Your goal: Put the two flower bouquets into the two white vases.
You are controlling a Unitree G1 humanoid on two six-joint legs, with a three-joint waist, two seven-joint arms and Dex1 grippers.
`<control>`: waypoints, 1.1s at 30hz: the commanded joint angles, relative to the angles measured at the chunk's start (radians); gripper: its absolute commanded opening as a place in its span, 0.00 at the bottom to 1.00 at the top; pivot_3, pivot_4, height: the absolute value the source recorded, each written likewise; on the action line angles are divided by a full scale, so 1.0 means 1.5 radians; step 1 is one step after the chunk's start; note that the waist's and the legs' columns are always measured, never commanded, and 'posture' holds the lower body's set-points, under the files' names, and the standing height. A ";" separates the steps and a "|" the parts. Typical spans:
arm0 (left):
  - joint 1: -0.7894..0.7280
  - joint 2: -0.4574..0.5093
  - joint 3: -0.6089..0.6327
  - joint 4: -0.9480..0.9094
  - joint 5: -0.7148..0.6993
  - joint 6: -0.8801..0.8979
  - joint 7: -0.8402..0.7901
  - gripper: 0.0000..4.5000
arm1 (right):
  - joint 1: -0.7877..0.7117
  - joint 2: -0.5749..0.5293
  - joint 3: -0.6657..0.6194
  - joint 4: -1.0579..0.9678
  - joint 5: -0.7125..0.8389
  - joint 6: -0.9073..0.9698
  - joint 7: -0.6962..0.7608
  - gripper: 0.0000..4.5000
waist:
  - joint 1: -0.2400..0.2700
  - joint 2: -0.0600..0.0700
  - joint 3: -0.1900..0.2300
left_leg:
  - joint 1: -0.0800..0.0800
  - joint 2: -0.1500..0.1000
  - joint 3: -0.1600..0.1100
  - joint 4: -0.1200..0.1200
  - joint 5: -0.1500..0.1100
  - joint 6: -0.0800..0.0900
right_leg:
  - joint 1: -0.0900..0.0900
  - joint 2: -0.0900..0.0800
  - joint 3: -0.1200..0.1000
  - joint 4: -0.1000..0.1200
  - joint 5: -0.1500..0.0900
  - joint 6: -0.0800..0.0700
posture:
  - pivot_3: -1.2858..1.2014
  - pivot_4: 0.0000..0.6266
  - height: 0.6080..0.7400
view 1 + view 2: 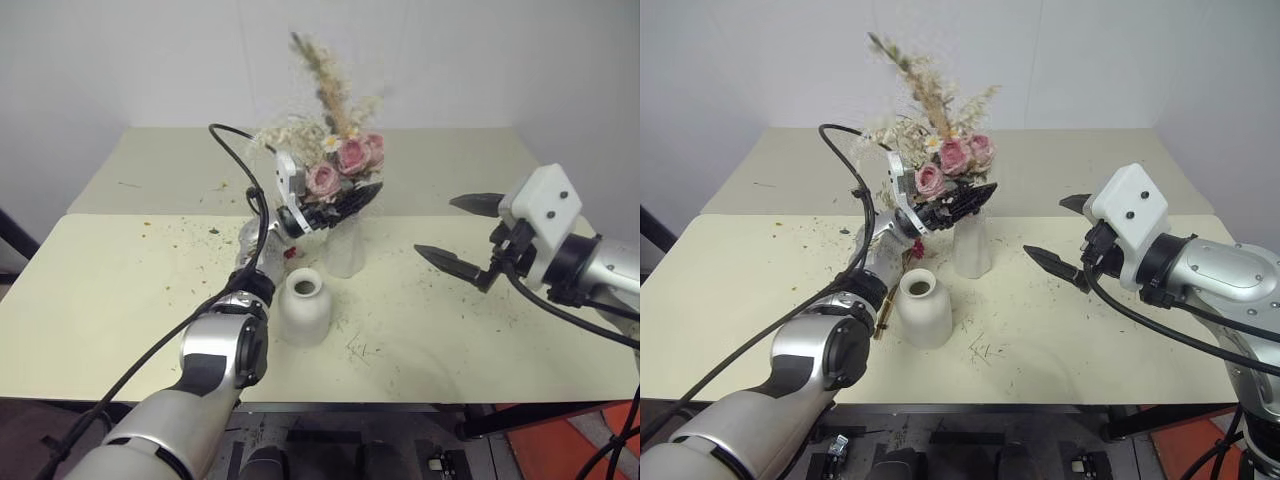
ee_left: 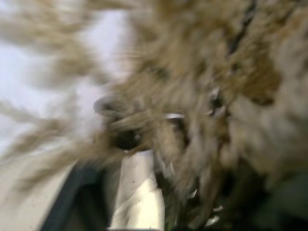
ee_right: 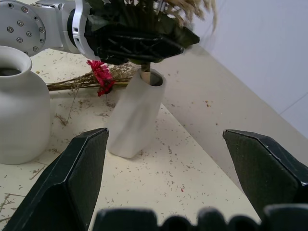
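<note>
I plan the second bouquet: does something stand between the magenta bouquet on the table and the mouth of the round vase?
Nothing visible blocks it. The magenta bouquet lies flat behind the round vase, whose mouth is open. The left gripper sits above the tall vase nearby.

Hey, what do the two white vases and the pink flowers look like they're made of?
Both the round vase and the tall vase look like matte ceramic: chalky white, no shine, thick rims. That is a guess from the surface alone. The pink bouquet looks dried rather than fresh: faded roses, straw-coloured grasses, and dry crumbs scattered over the table.
</note>
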 commanded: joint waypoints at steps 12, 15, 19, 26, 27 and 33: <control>0.016 0.091 -0.052 -0.176 0.005 0.108 -0.031 0.99 | -0.001 0.000 -0.010 0.006 -0.015 -0.027 -0.007 1.00 | 0.000 0.000 0.000 | 0.000 0.000 0.000 0.000 0.000 0.000 | 0.000 0.000 0.000 0.001 0.000 0.000 | 0.52 0.24 1.00; 0.047 0.124 -0.075 -0.245 0.010 0.149 -0.050 0.99 | -0.001 -0.002 -0.009 0.010 -0.015 -0.029 -0.004 1.00 | -0.004 0.001 -0.001 | 0.000 0.000 0.000 0.000 0.000 0.001 | 0.000 0.000 0.000 0.001 0.000 0.000 | 0.52 0.24 1.00; 0.094 0.183 -0.098 -0.336 0.009 0.218 -0.063 0.99 | -0.003 -0.002 -0.004 0.015 -0.016 -0.030 0.000 1.00 | -0.004 0.002 -0.001 | 0.000 0.001 0.000 0.000 0.000 0.001 | 0.000 0.001 0.001 0.001 0.000 0.000 | 0.52 0.24 1.00; 0.155 0.279 -0.123 -0.423 0.041 0.294 -0.011 0.99 | -0.013 0.001 0.015 0.029 -0.022 -0.036 0.002 1.00 | -0.001 0.002 -0.001 | 0.001 0.001 0.000 0.001 0.000 0.001 | 0.000 0.001 0.001 0.001 0.000 0.000 | 0.52 0.24 1.00; 0.162 0.288 -0.115 -0.443 0.038 0.309 0.011 0.99 | -0.015 0.001 0.017 0.031 -0.022 -0.037 0.002 1.00 | 0.000 0.002 -0.001 | 0.000 0.001 0.000 0.001 0.000 0.001 | 0.000 0.001 0.001 0.001 0.000 0.000 | 0.52 0.24 1.00; 0.166 0.327 -0.115 -0.583 0.069 0.543 0.213 0.99 | -0.025 -0.008 0.012 0.030 -0.011 -0.024 0.010 1.00 | 0.002 0.002 -0.001 | -0.001 0.001 0.000 0.001 -0.001 0.001 | 0.000 0.000 0.000 0.001 0.000 0.000 | 0.52 0.24 1.00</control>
